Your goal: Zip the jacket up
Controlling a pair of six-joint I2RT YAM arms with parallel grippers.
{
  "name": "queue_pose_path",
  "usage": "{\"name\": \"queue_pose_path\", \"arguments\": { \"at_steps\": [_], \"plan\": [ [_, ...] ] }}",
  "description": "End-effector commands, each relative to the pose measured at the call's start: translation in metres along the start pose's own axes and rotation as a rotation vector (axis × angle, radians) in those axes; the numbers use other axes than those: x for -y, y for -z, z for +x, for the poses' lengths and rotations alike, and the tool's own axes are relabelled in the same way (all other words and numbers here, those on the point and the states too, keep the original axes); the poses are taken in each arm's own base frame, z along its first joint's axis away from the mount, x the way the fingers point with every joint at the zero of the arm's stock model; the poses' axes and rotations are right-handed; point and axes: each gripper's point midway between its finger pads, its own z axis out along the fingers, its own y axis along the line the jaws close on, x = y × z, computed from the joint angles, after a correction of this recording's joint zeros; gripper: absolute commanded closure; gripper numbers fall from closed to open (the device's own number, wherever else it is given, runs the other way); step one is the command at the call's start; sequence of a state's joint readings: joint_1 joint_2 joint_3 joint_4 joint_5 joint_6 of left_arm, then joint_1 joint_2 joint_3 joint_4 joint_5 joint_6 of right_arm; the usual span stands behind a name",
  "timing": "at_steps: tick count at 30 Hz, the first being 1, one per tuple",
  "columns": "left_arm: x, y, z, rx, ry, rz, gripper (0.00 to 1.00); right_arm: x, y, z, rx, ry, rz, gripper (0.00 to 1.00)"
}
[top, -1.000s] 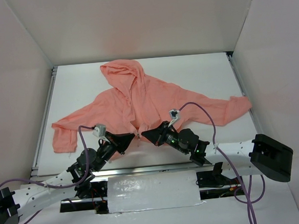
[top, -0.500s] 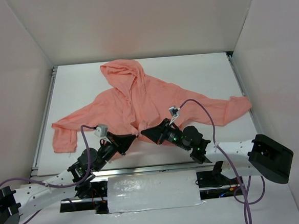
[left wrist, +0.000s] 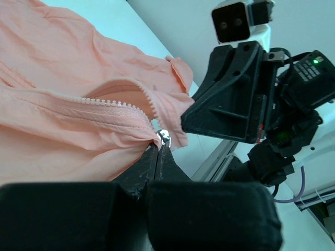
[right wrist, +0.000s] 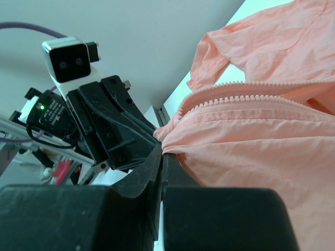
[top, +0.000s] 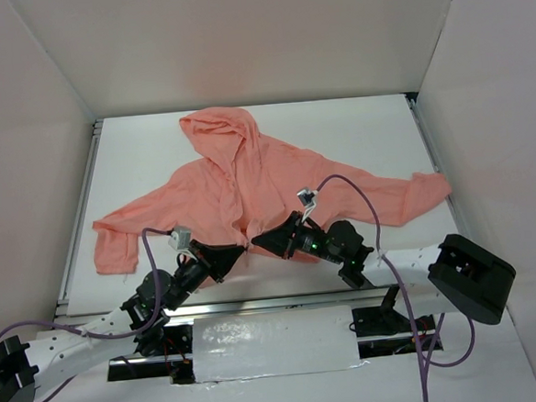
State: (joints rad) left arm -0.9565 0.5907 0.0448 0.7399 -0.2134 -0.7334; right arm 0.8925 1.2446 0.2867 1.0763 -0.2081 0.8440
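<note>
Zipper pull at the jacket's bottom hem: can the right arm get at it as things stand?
Probably not yet. The right arm sits beside the zipper pull, but its jaws are shut on the jacket hem, and jaws of the left arm crowd the pull.

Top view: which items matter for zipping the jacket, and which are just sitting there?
In the job:
jacket
zipper slider
left gripper and right gripper, each pinching the bottom hem

Just there:
purple cables
white cover plate
table
</note>
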Motion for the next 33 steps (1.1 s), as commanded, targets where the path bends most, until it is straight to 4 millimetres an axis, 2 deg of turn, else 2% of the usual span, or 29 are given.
{"name": "queue_pose_path", "arguments": {
  "at_steps": [1,5,10,18,23,25,28,33],
  "plan": [
    [0.025,0.001,-0.018,0.068,0.002,0.120,1.00,-0.021,-0.004,-0.008,0.000,0.036,-0.124,1.00],
    [0.030,0.003,-0.017,0.063,-0.019,0.153,1.00,-0.012,-0.002,-0.006,-0.021,0.041,-0.128,1.00],
    [0.033,0.005,-0.012,0.054,-0.046,0.189,1.00,-0.011,0.000,-0.010,-0.025,0.064,-0.138,1.00],
    [0.030,0.004,-0.002,0.022,-0.057,0.191,1.00,-0.018,0.007,-0.019,-0.001,0.071,-0.175,1.00],
    [0.036,0.004,-0.005,0.031,-0.072,0.222,1.00,-0.025,0.012,-0.025,0.021,0.057,-0.212,1.00],
    [0.027,0.008,0.005,0.007,-0.077,0.207,1.00,-0.028,0.014,-0.026,0.014,0.043,-0.230,1.00],
    [0.024,0.009,0.007,0.003,-0.079,0.198,1.00,-0.032,0.015,-0.027,0.009,0.033,-0.253,1.00],
    [0.028,0.012,0.010,0.000,-0.088,0.234,1.00,-0.037,0.017,-0.030,0.020,0.014,-0.288,1.00]
  ]
}}
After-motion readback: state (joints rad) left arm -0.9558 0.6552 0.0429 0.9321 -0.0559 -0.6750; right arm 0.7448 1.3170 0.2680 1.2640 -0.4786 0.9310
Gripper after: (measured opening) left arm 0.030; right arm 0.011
